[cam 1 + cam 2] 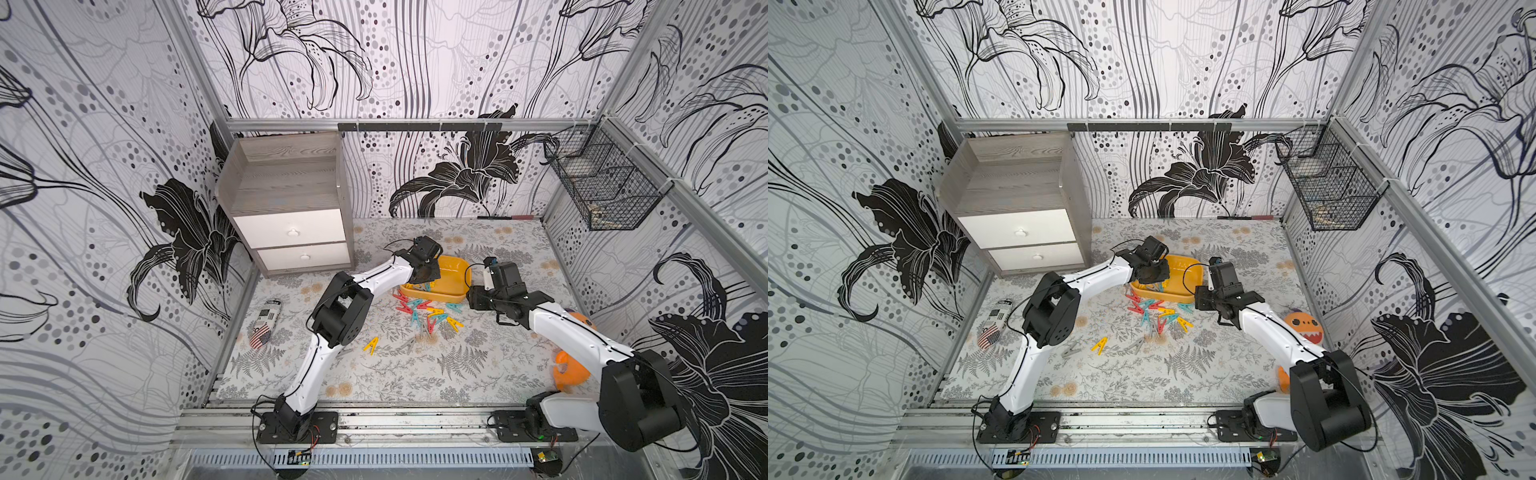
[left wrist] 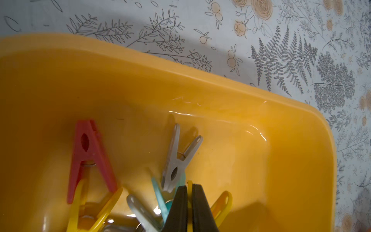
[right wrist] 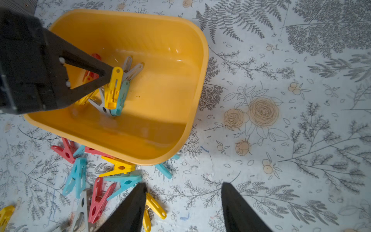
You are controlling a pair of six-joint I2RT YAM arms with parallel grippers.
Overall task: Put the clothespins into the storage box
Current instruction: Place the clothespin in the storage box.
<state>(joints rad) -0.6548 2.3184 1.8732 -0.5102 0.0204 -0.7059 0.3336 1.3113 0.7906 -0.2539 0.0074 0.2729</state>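
Over the box [image 3: 203, 66], we've got the left gripper [image 2: 189, 192] clamped on a yellow pin [image 3: 114, 88], just above a few pins [image 2: 176, 160] lying inside. Our right gripper [image 3: 184, 184] hangs with jaws apart over the table [image 3: 301, 144], beside the pile [image 1: 428, 311] of loose pins that sits against the box's near side. One yellow stray [image 1: 371, 345] lies well apart from that pile.
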